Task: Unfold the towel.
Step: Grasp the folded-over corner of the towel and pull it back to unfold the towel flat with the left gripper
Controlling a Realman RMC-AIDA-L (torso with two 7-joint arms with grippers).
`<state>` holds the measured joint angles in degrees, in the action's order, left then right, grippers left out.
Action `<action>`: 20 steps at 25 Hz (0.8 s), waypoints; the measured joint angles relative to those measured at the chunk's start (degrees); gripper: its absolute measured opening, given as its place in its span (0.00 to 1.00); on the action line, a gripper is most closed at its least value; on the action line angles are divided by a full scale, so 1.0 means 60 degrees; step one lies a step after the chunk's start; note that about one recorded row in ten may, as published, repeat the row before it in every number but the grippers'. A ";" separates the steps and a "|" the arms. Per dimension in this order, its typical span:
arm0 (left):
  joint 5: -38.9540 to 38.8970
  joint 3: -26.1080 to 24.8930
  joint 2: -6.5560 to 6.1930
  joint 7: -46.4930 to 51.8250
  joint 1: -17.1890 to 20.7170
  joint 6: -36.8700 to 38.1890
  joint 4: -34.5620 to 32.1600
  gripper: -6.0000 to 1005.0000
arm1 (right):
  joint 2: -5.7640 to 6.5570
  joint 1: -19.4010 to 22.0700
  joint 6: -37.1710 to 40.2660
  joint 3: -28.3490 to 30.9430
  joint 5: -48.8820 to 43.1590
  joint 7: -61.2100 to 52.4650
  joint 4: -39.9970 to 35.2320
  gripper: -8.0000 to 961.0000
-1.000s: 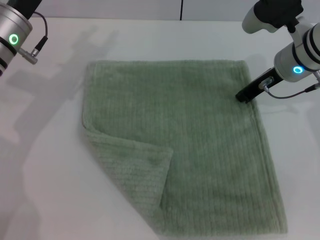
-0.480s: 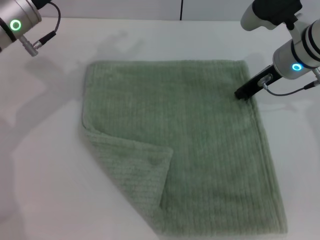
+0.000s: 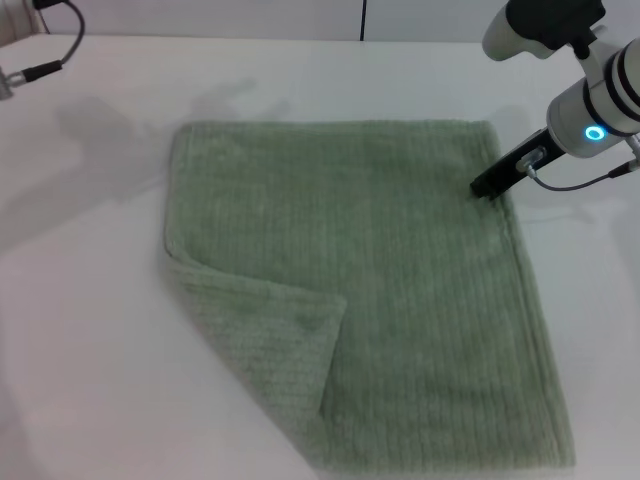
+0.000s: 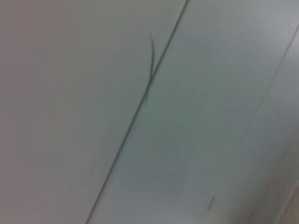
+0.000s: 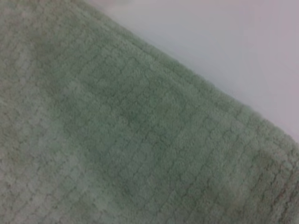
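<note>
The sage-green towel [image 3: 390, 270] lies spread flat on the white table [image 3: 80, 340], with its near-left corner [image 3: 268, 345] folded over onto itself in a triangle. My right gripper [image 3: 488, 184] sits low at the towel's far-right edge, its black tip touching the hem there. The right wrist view is filled by the ribbed towel [image 5: 112, 140] and its hemmed edge against the table [image 5: 224, 42]. My left gripper is out of view; only a cable end of the left arm [image 3: 22, 72] shows at the far-left corner of the head view.
White tabletop surrounds the towel on the left, far and right sides. A wall with a dark vertical seam [image 3: 362, 20] runs behind the table. The left wrist view shows only a pale surface with a dark line [image 4: 140, 102].
The left arm has moved out to the left, almost out of the head view. The right arm and the towel have stayed put.
</note>
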<state>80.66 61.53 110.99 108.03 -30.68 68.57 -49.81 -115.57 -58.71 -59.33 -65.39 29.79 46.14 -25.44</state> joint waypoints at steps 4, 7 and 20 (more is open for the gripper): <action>0.1218 -0.0647 -0.0003 0.0468 -0.0220 0.0788 -0.0161 0.81 | -0.0001 0.0000 0.0000 -0.0012 -0.0005 0.0000 0.0006 0.01; 0.2241 -0.0703 0.0004 0.0817 -0.0323 0.1117 -0.0488 0.81 | -0.0001 -0.0004 0.0000 -0.0013 -0.0007 0.0000 0.0007 0.01; 0.4063 -0.0599 0.0216 0.0797 -0.0604 0.2582 -0.0869 0.81 | -0.0001 -0.0014 0.0000 -0.0014 -0.0015 0.0000 0.0003 0.01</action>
<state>105.04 57.94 112.28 112.81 -34.30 84.06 -55.03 -115.57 -58.79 -59.33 -65.48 29.70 46.14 -25.42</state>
